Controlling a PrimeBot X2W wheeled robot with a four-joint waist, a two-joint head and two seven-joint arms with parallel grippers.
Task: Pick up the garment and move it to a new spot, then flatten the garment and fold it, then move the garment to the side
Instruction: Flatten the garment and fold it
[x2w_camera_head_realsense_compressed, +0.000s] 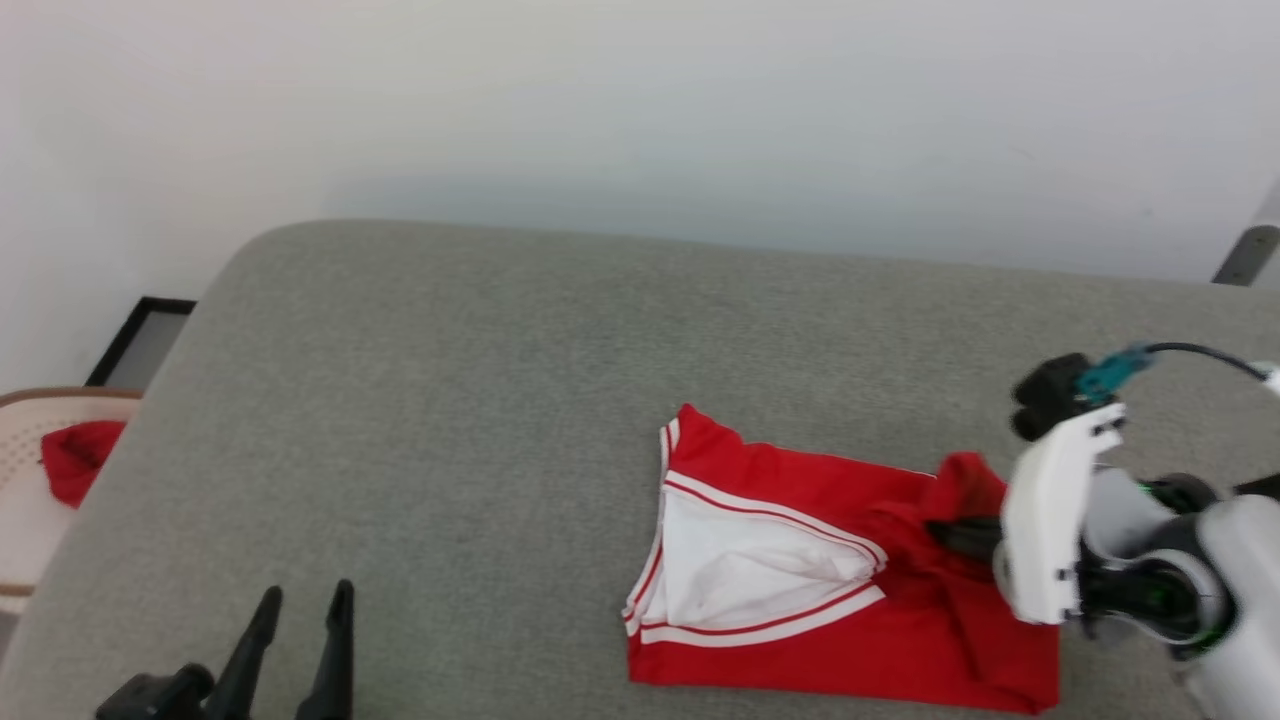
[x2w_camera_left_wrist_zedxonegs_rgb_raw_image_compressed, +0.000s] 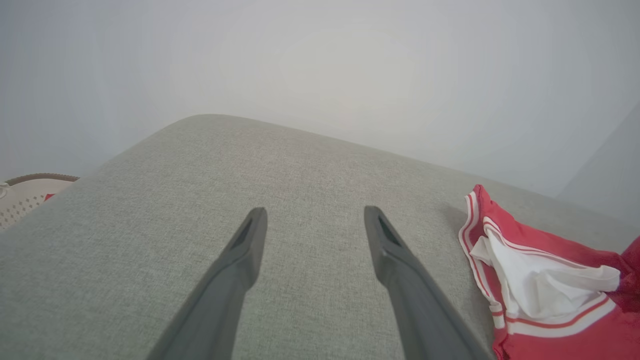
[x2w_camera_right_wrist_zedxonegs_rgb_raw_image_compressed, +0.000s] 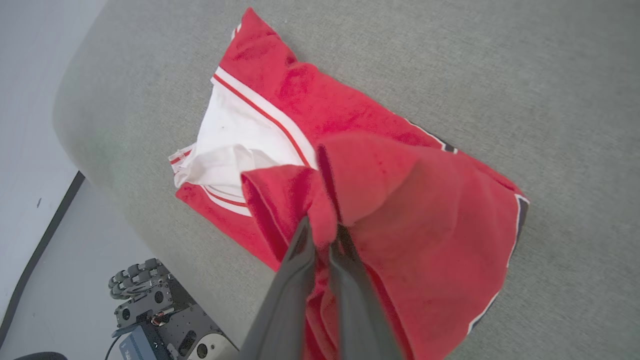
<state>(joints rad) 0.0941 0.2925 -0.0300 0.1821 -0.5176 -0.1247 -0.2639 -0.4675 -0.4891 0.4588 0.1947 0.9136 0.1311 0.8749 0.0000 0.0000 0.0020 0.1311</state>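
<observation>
- Your right gripper (x2w_camera_right_wrist_zedxonegs_rgb_raw_image_compressed: 322, 234) is squeezed tight on a red fold of the garment (x2w_camera_right_wrist_zedxonegs_rgb_raw_image_compressed: 430, 235), right at its fingertips.
- The rest of the garment lies on the gray cushion (x2w_camera_head_realsense_compressed: 450, 400), under and past those fingertips. Its white sleeve (x2w_camera_right_wrist_zedxonegs_rgb_raw_image_compressed: 235, 135) is at the far end.
- Your left gripper (x2w_camera_left_wrist_zedxonegs_rgb_raw_image_compressed: 315, 215) has its fingers wide apart over the cushion. The garment lies off to its right, not touching it.

The garment (x2w_camera_head_realsense_compressed: 840, 570), red with a white sleeve uppermost, lies folded on the grey cushion (x2w_camera_head_realsense_compressed: 450, 400), one edge bunched upward.
</observation>
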